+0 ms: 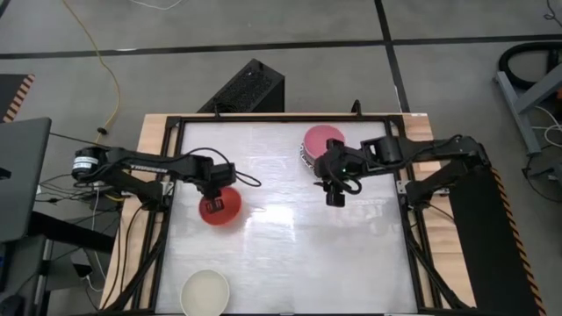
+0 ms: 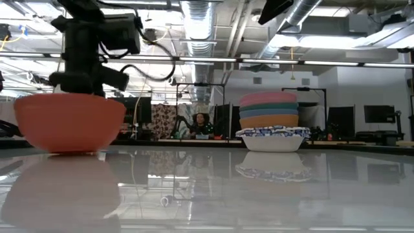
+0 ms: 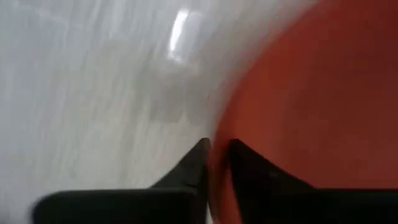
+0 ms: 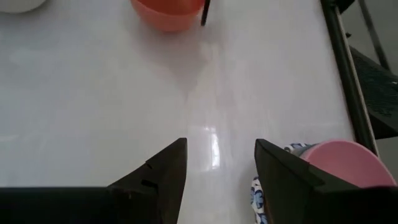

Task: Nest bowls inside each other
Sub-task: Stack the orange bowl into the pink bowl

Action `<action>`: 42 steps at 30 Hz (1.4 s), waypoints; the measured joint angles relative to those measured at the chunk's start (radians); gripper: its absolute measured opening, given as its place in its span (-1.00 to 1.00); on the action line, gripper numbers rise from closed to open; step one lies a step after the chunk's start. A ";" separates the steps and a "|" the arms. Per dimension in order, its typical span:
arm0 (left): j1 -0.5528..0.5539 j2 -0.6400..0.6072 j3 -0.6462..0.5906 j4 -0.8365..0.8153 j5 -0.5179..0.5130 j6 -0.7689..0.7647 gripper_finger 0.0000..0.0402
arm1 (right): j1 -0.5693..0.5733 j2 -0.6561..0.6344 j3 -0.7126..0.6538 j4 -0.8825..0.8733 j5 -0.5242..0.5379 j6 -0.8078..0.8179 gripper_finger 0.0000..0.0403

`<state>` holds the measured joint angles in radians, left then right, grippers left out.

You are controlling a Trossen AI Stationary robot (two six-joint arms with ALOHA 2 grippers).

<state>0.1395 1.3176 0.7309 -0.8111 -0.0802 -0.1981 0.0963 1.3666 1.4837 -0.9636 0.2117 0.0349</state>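
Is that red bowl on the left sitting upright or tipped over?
Upright: the round red bowl rests flat on the table, rim level, with the left pincer pinching its rim.

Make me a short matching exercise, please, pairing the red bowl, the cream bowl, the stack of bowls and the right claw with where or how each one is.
Things:
1. red bowl
2. cream bowl
3. stack of bowls
4. right claw

States:
A. alone by the table's near edge
B. open above bare table
C. pink one on top
D. rim pinched by the left claw

Pairs: 1-D, 2-A, 3-C, 4-B
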 joint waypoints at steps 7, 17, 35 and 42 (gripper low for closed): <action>-0.001 -0.014 0.020 0.020 0.001 -0.127 -0.98 | 0.076 0.000 0.000 0.005 0.053 0.031 0.03; -0.010 -0.143 0.049 0.186 -0.203 -0.220 -1.00 | 0.238 0.083 0.000 0.057 0.291 0.292 -0.02; -0.197 -0.186 0.050 0.610 -0.882 -0.071 -1.00 | 0.300 0.455 0.000 0.466 0.962 0.200 -0.15; -0.246 -0.186 0.050 0.644 -1.051 -0.015 -1.00 | 0.295 0.443 0.000 0.746 1.023 0.047 -0.16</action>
<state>-0.1063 1.1320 0.7807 -0.1671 -1.1307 -0.2136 0.3915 1.8095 1.4837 -0.2180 1.2347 0.0822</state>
